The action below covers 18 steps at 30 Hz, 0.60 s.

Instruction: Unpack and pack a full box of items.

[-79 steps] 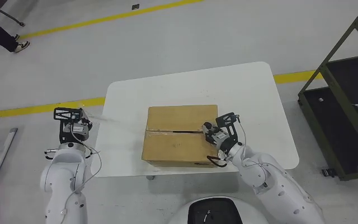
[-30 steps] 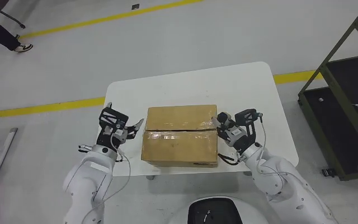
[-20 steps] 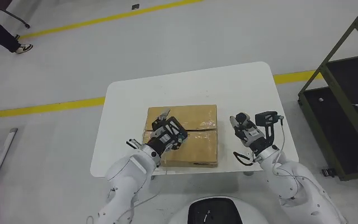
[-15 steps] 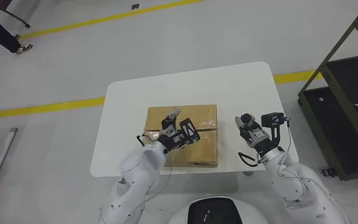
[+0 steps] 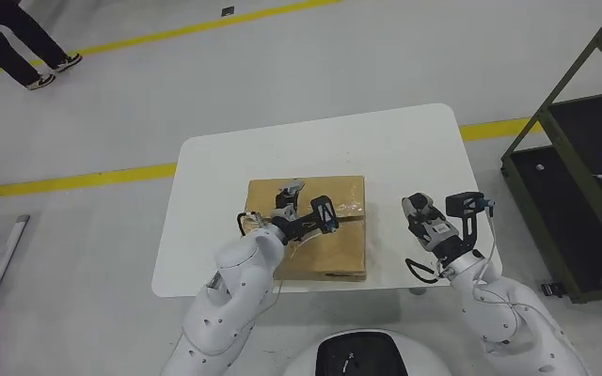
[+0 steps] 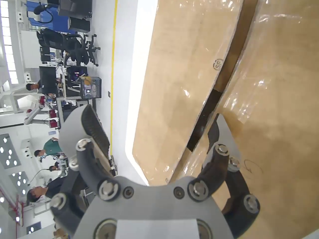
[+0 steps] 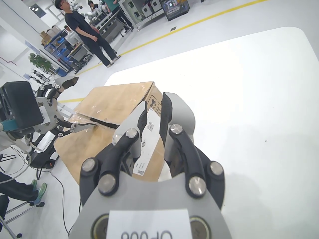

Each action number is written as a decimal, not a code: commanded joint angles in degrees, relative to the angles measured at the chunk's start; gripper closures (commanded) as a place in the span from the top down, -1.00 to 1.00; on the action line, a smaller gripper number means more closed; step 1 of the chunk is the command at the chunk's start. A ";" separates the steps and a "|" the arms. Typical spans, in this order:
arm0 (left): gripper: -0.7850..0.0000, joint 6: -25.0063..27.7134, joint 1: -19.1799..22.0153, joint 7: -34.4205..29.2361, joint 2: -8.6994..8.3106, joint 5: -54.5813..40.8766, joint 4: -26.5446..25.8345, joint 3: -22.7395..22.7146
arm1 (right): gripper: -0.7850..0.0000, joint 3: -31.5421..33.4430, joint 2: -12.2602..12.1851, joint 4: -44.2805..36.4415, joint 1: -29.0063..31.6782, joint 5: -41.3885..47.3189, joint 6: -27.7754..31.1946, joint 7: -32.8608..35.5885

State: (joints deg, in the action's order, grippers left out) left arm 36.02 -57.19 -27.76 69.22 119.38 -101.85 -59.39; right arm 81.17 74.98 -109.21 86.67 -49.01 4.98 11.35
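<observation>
A taped cardboard box (image 5: 306,246) stands mid-table, its two top flaps meeting at a dark seam (image 6: 214,95). My left gripper (image 5: 306,209) hovers over the box top, open. One fingertip (image 6: 220,125) rests at the seam gap and the other fingertip (image 6: 83,115) is raised off the flap. The same gripper (image 7: 77,103) shows in the right wrist view, its lower finger on the seam. My right gripper (image 5: 425,224) hangs over bare table to the right of the box (image 7: 117,105). Its fingers (image 7: 165,110) are nearly together and hold nothing.
The white table (image 5: 395,150) has free room behind and to the right of the box. A dark metal shelf rack (image 5: 564,179) stands beyond the table's right side. A yellow line (image 5: 85,179) runs across the floor.
My left arm swung in from beyond the table's left edge to the box top, one finger reaching the seam. My right gripper drew back from the seam to the right, off the box.
</observation>
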 commanded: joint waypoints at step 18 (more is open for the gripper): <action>-1.00 -0.80 2.38 5.02 0.18 6.74 4.63 0.72 | -0.57 -0.83 -0.08 1.16 -0.46 0.22 -0.30 -0.33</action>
State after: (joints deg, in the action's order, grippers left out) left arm 35.27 -54.73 -22.88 69.38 126.17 -97.09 -58.66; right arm 80.35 74.91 -108.09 86.24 -48.82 4.69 11.02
